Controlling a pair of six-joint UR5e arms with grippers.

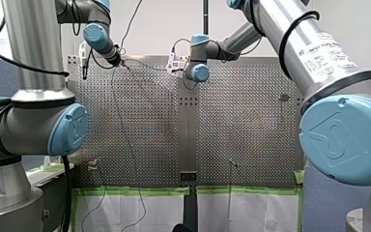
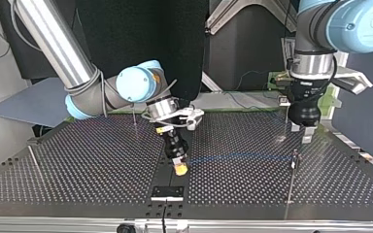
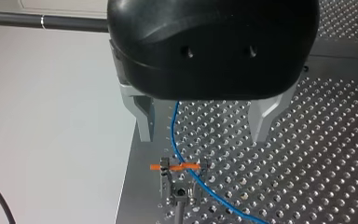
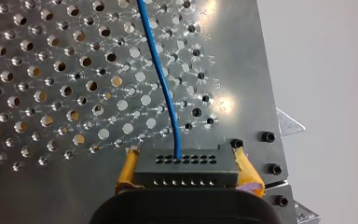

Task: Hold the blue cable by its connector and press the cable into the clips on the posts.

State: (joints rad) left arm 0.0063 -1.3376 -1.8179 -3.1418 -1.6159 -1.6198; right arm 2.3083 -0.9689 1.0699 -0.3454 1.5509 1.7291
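Etched beside holes near perforated table [image 4: 247,70] edge: "AA", "AB", possibly "AC". Printed white label [image 1: 329,53] on my right arm [image 1: 290,29], too small to read. White lettering on black band [image 2: 312,83] of my left arm [image 2: 349,24], illegible.

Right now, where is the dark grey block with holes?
In the right wrist view, the dark grey rectangular connector is clamped between my right gripper's yellow pads, near the perforated metal table's edge, with the thin blue cable leading ahead.

In the top view, my right gripper [image 2: 179,167] sits at the frame's centre, the connector [image 4: 186,170] between its fingers. The cable [image 2: 233,158] runs rightward over the table [image 2: 77,165] to a post [image 2: 295,162] at centre right, just below my left gripper [image 2: 305,130].
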